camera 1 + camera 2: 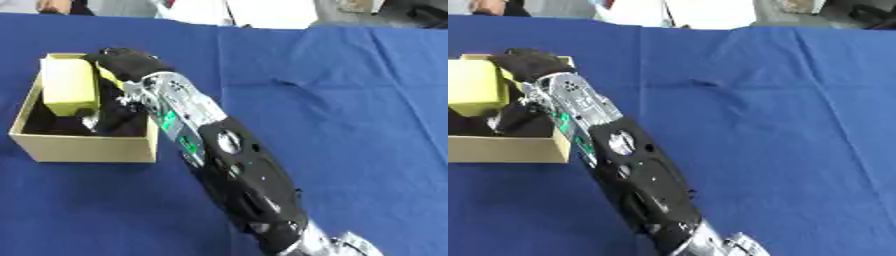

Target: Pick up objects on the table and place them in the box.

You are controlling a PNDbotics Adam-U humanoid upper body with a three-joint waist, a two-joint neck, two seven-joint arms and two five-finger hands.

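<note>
Over the cardboard box (86,148) near the table's far left corner, a yellow block (68,86) is held up by the right hand. The right hand (127,63) reaches over the box's right wall with the block. A blue cloth (350,100) covers the table.

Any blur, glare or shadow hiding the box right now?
Left eye view: soft throughout, the right hand smeared over the cardboard box; box interior dark, yellow block evenly lit. Right eye view: same softness, box cut off at left edge; no glare.
</note>
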